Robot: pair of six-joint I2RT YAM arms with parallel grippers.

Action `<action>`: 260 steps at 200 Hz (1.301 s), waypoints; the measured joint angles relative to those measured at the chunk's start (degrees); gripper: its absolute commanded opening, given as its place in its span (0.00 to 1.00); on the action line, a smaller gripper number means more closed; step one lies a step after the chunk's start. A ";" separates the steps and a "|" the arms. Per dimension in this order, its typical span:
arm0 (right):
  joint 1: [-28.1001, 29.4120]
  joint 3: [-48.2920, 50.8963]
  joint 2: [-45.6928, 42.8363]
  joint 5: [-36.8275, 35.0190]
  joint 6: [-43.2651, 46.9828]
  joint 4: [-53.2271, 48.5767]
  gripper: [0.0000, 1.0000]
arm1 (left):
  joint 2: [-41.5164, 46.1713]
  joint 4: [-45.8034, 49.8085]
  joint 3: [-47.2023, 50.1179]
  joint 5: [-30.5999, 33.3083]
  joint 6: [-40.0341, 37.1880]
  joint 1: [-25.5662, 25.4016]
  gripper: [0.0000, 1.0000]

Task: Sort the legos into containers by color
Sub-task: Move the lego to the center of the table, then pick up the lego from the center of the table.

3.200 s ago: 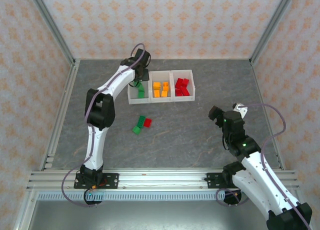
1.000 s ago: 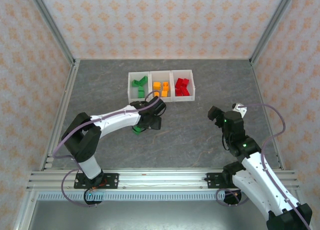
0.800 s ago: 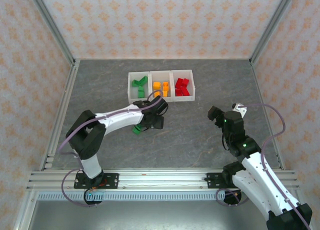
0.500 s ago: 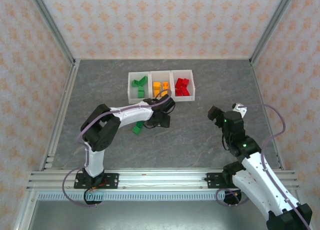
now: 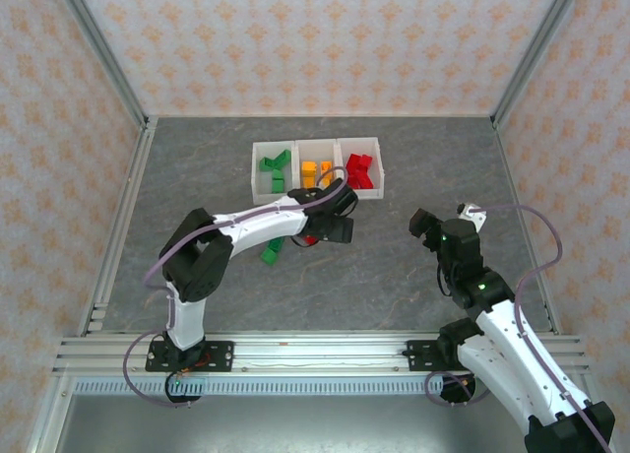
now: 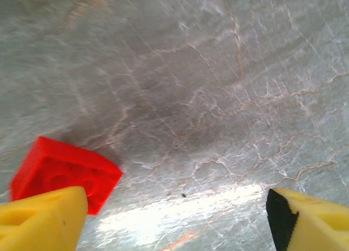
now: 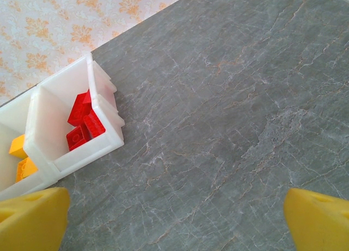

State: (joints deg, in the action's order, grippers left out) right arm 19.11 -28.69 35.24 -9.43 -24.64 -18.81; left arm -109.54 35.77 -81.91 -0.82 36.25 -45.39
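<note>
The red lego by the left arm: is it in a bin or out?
Out. The red lego lies on the grey table beside the open left gripper, away from the containers.

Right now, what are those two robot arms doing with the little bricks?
The arms are sorting toy bricks by colour into three joined white bins: green left, orange middle, red right. The left claw hangs open over the table with a loose red brick beside one finger, not gripped. Green bricks lie on the table near that arm. The right claw is open too, off to the side, holding nothing.
</note>
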 measured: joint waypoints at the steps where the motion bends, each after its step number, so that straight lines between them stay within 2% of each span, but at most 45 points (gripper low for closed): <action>1: 0.00 0.00 0.00 0.00 0.00 0.00 1.00 | 0.13 0.04 0.07 0.11 0.02 0.00 0.94; 15: 0.00 0.00 0.02 0.00 0.00 0.00 1.00 | 2.43 0.20 1.36 2.12 1.75 0.00 0.99; 66: 0.00 0.00 0.07 0.02 0.00 0.00 1.00 | 3.63 0.31 4.83 5.42 9.84 0.00 0.98; 132: 0.00 0.00 0.04 0.00 -0.02 0.00 1.00 | -5.97 -3.02 3.82 5.99 15.98 0.11 0.90; 202: 0.00 0.00 0.04 -0.02 -0.02 0.00 1.00 | -7.82 -1.99 0.57 4.09 15.23 3.06 0.63; 244: 0.00 0.00 0.04 -0.04 -0.02 0.00 1.00 | -7.82 -1.27 0.57 2.75 13.53 3.93 0.56; 260: 0.00 0.00 0.04 -0.02 -0.02 0.00 1.00 | -7.80 -1.25 0.63 2.73 13.07 3.96 0.50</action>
State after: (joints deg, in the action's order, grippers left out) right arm 19.11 -28.69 35.29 -9.45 -24.67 -18.81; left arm -117.34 34.52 -81.28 1.91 49.32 -41.43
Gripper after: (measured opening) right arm 0.998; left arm 0.543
